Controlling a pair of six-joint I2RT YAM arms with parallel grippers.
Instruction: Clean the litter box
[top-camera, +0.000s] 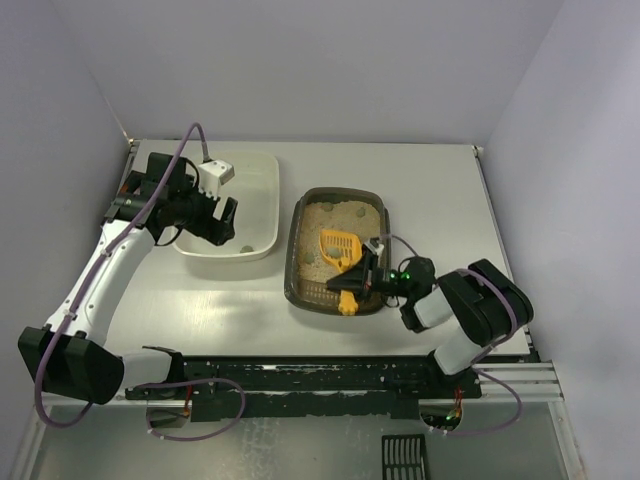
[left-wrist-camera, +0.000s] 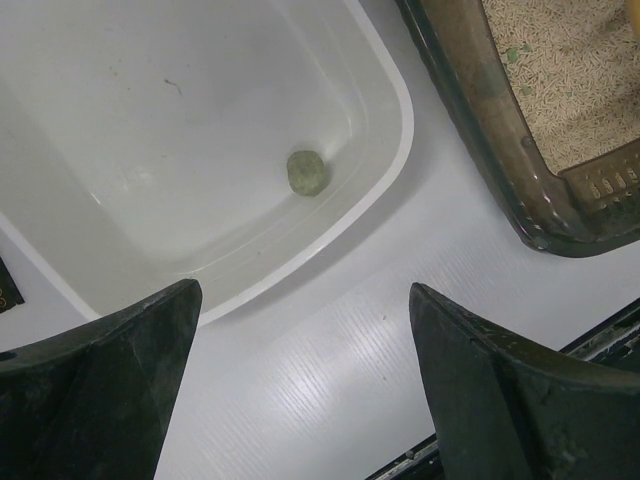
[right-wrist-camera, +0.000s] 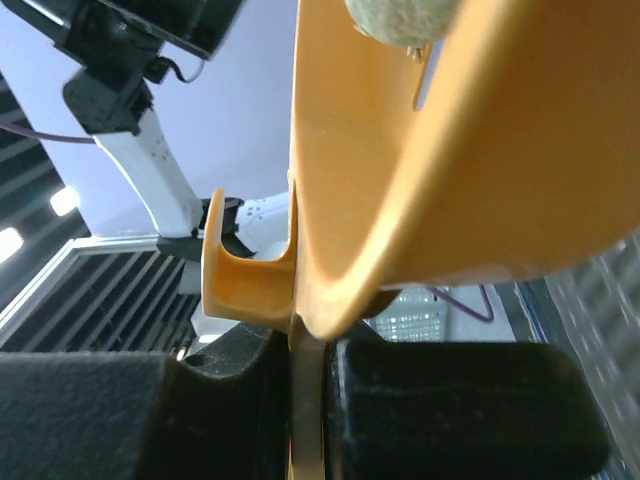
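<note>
**Scoop held over the litter box, one clump aboard**

The right gripper (right-wrist-camera: 305, 400) is clamped tight on the thin handle of the orange litter scoop (right-wrist-camera: 450, 170). The scoop's bowl stands straight ahead of the fingers, with a scooped clump (right-wrist-camera: 400, 18) resting in it. The litter box (top-camera: 293, 255) lies just beneath and ahead of that gripper, filled with beige litter. The left gripper (left-wrist-camera: 305, 380) hangs with its jaws wide apart and empty. The white tub (left-wrist-camera: 385, 110) sits ahead of it to the left, with a lone clump (left-wrist-camera: 307, 172) inside, and the litter box's corner is ahead to the right. The tray looks stiff but weighted with loose litter that would shift if tipped, so the rounded rim seems the place to grip. The clump looks light, crumbly and likely to roll off smooth plastic
</note>
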